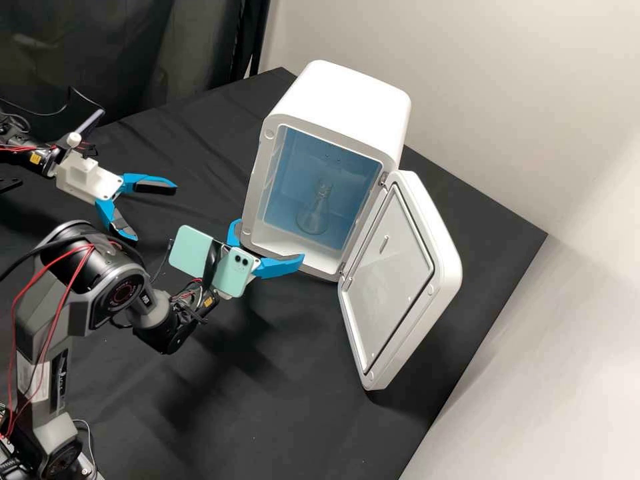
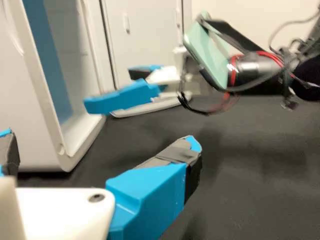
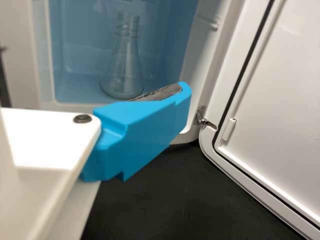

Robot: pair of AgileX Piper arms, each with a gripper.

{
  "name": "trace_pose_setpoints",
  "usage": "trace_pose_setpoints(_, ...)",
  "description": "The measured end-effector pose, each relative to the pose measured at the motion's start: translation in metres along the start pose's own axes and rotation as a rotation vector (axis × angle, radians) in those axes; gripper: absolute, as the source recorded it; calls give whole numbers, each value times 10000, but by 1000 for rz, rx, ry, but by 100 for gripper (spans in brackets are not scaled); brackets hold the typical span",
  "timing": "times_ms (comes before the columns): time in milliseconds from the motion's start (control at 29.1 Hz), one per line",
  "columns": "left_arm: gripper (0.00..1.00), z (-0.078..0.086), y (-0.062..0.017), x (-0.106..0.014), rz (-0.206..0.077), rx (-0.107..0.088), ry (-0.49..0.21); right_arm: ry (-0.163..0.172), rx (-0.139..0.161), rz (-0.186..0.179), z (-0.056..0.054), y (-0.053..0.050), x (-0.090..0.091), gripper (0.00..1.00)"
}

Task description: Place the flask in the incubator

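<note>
The flask [image 1: 315,212] stands upright on the blue floor inside the incubator [image 1: 347,100], toward the back of the chamber; the right claw [image 1: 265,248] sits at the lower front edge of the opening, its blue fingers spread wide and holding nothing, apart from the flask; the door [image 1: 400,280] hangs open to the side, its foot on the black surface [image 1: 280,373].

The high view gives the flask as a faint glass outline; the right wrist view shows the flask [image 3: 122,60] plainly, narrow neck over wide base, with one finger [image 3: 145,135] just in front of the chamber's threshold; the left wrist view takes the right claw [image 2: 110,90] from the side, level and close beside the incubator's white front frame [image 2: 45,100].

The right arm reaches low across the surface with its wrist pointed at the opening; the left claw [image 1: 152,211] hovers well off to the side of the incubator, fingers likewise spread, gripping nothing.
</note>
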Motion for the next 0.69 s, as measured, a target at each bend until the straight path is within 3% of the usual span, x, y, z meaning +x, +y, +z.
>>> trace_pose_setpoints(69, 100, 5, -3, -12, 8, 4, -7, -1, -3, -11, -13, -22, -54, 100)
trace_pose_setpoints(241, 100, 26, -16, -41, 30, -11, -52, 3, -4, -24, -49, -37, -169, 100)
trace_pose_setpoints(516, 100, 37, -38, -48, 21, -10, -67, 42, -9, -50, -98, -36, -247, 100)
trace_pose_setpoints(688, 100, 37, -38, -48, 21, -10, -67, 45, 19, -54, -111, -34, -290, 100)
